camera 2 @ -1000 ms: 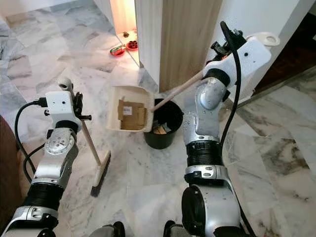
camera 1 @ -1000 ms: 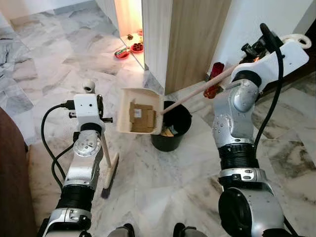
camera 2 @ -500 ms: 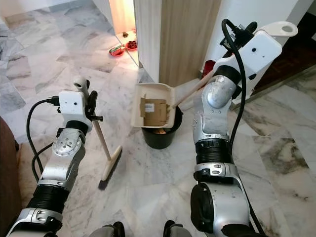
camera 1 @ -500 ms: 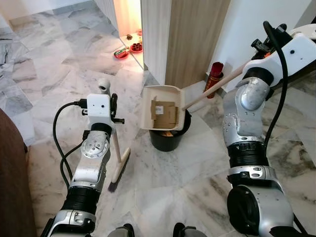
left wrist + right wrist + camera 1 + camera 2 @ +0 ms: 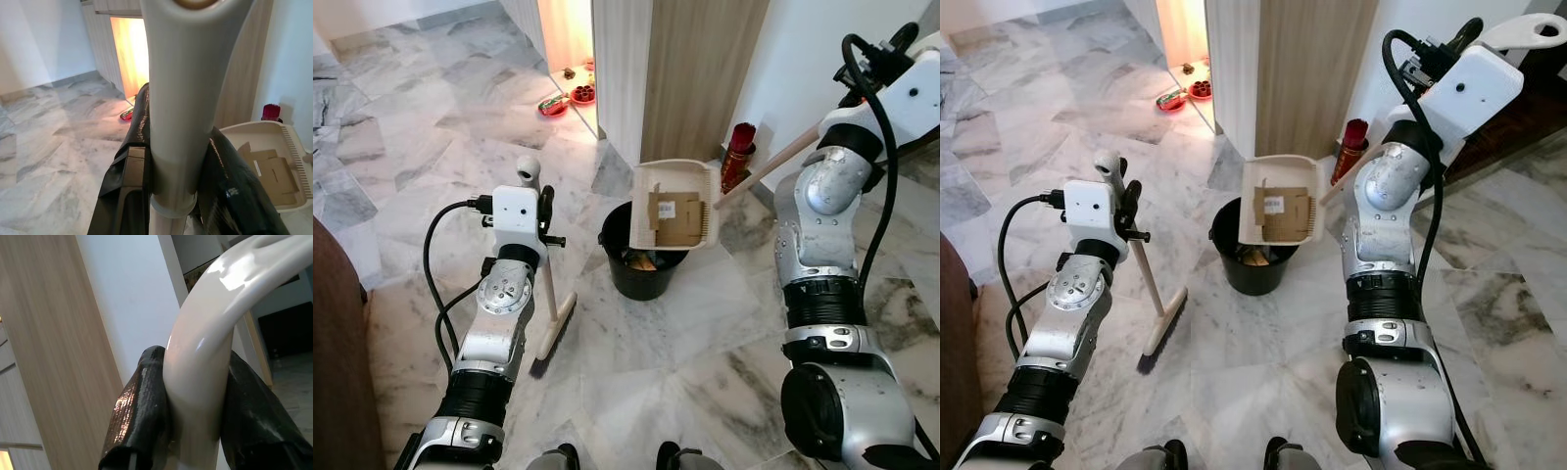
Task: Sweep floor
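Note:
A cream dustpan [image 5: 677, 204] hangs tilted over the right rim of a black bucket [image 5: 641, 259]. A flat piece of cardboard [image 5: 675, 213] lies in the pan, and some litter shows inside the bucket. The pan's long handle [image 5: 783, 157] runs up to the right, where my right gripper [image 5: 195, 416] is shut on its looped end. My left gripper [image 5: 178, 171] is shut on the top of a cream broom handle. The broom [image 5: 551, 304] stands upright left of the bucket with its head on the marble floor.
A red canister [image 5: 737, 155] stands against the white wall behind the bucket, beside a wooden panel [image 5: 705, 69]. Red dishes [image 5: 570, 98] lie on the floor in a lit doorway farther back. Dark brown furniture [image 5: 337, 372] borders my left side.
My right arm has swung the dustpan to the right, from left of the bucket to above its right rim, cardboard still in it. The broom stays upright in my left gripper.

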`<state>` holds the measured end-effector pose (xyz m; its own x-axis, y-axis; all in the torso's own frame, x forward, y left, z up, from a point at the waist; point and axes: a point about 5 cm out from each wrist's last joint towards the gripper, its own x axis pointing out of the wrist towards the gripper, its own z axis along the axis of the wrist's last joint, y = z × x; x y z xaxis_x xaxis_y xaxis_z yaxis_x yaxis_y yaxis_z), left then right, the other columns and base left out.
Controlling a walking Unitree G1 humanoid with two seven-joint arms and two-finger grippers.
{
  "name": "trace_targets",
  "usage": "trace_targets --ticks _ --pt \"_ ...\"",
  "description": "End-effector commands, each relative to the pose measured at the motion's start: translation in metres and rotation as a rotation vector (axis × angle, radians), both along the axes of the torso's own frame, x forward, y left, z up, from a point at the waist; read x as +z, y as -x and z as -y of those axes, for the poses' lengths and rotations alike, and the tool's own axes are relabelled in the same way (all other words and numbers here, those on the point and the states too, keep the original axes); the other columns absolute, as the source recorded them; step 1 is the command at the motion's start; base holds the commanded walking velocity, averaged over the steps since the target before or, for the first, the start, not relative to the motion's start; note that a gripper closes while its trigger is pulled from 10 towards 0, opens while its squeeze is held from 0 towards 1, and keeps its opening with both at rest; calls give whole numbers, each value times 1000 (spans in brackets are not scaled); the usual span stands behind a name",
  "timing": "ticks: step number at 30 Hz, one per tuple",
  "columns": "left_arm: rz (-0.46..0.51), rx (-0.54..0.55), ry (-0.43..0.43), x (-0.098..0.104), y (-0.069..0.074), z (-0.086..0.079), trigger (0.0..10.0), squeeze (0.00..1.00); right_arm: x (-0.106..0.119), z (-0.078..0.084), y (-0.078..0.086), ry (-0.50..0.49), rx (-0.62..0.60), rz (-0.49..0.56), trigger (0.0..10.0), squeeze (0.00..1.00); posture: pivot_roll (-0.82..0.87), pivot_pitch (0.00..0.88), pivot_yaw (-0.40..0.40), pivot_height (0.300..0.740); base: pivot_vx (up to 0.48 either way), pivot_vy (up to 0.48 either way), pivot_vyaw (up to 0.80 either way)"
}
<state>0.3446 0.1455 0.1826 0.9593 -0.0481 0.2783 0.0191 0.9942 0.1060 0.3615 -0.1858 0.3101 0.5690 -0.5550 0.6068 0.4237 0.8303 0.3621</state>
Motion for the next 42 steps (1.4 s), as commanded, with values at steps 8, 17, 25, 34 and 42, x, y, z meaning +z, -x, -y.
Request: trace_targets --ticks 8,17,25,34,42 --pt "73 -14 -34 10 4 3 10000 0 14 -6 5 3 28 88 10000 0 57 153 -4 740 32 0 0" --pt "76 -4 -40 11 4 2 10000 0 13 -8 4 -2 42 83 10000 0 57 149 -6 740 285 0 0" --pt "80 0 -43 11 3 1 10000 0 12 -9 3 -2 51 78 10000 0 58 150 -7 740 300 0 0" --pt "84 1 -49 12 3 1 10000 0 11 -9 2 -14 57 73 10000 0 59 150 -7 740 317 0 0" --pt "86 0 -51 13 3 1 10000 0 11 -8 2 -19 59 72 10000 0 58 154 -6 740 316 0 0"
